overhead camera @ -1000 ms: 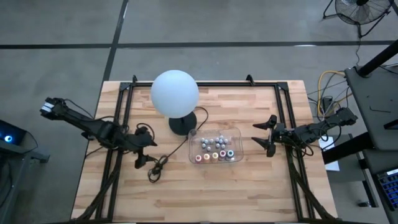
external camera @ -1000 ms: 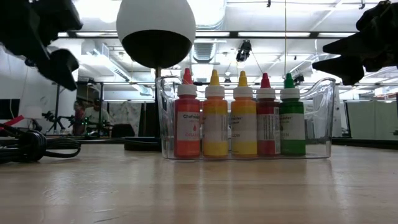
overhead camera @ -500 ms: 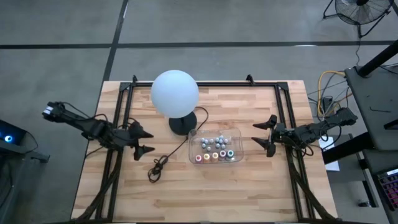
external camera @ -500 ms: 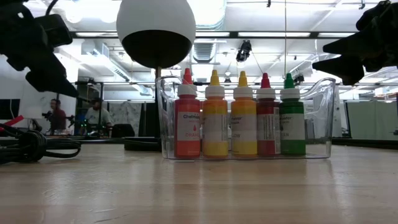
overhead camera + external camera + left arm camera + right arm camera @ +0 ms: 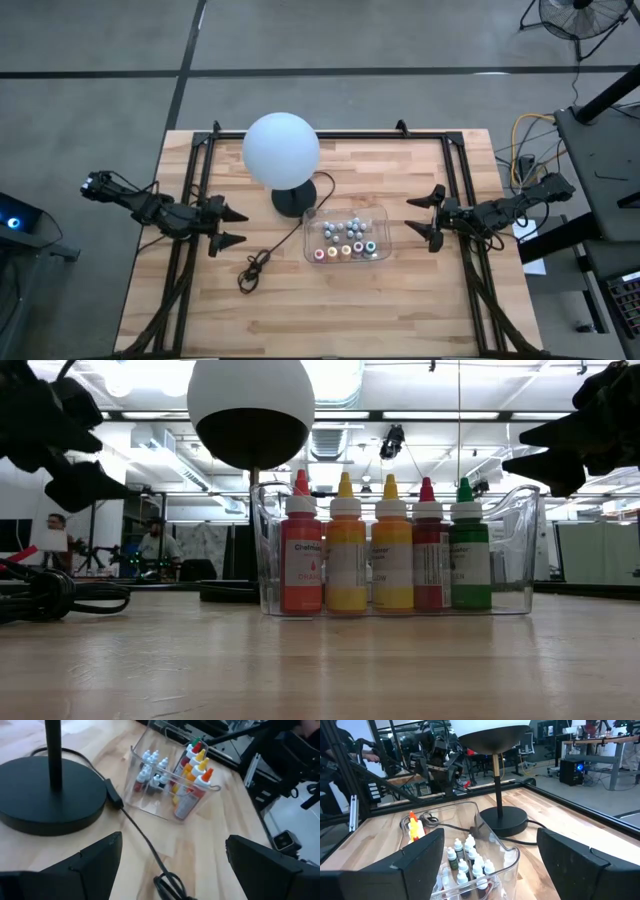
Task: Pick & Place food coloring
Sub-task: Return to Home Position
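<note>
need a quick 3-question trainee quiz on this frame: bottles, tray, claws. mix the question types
1. True or false: in the high view, every one of the food coloring bottles sits inside the clear tray, with none loose on the table.
2. Multiple choice: in the low view, the tall bottle at the right end of the front row is A) green, B) yellow, C) blue.
3. Short answer: what do the left claw and the right claw hold, and are they open or shut?

Key
1. True.
2. A.
3. Nothing; both are open and clear of the tray, one on each side of it.
</note>
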